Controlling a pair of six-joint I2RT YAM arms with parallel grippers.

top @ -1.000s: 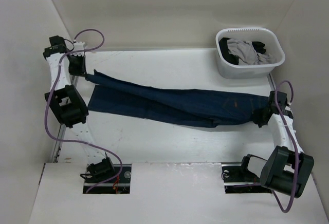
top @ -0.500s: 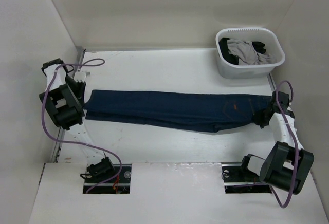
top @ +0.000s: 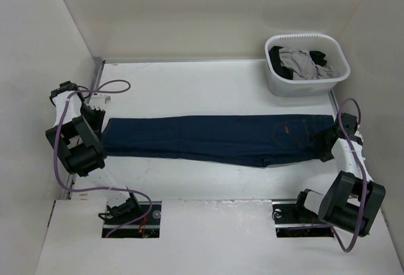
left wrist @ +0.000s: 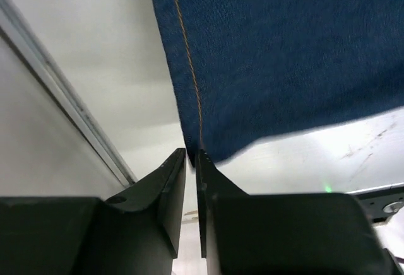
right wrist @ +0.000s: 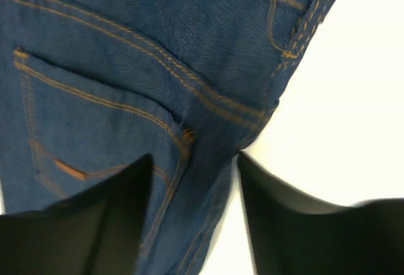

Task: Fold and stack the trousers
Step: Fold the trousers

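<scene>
The dark blue trousers (top: 208, 137) lie stretched flat across the table, hems at the left, waist at the right. My left gripper (top: 98, 118) sits at the hem end. In the left wrist view its jaws (left wrist: 191, 153) are parted by a narrow gap, with the hem corner of the trousers (left wrist: 284, 54) just at their tips. My right gripper (top: 323, 144) is at the waist end. In the right wrist view it (right wrist: 194, 157) stands open, its fingers either side of the waistband edge of the trousers (right wrist: 126, 54), near a back pocket.
A white basket (top: 307, 84) stands at the back right, holding a light grey garment (top: 302, 62) and a black garment (top: 278, 57). A metal rail (left wrist: 63, 98) runs along the table's left edge beside a white wall.
The trousers, held up and slanted a second ago, now lie flat and straight. My left arm came down and toward me, and both grippers have parted their jaws.
</scene>
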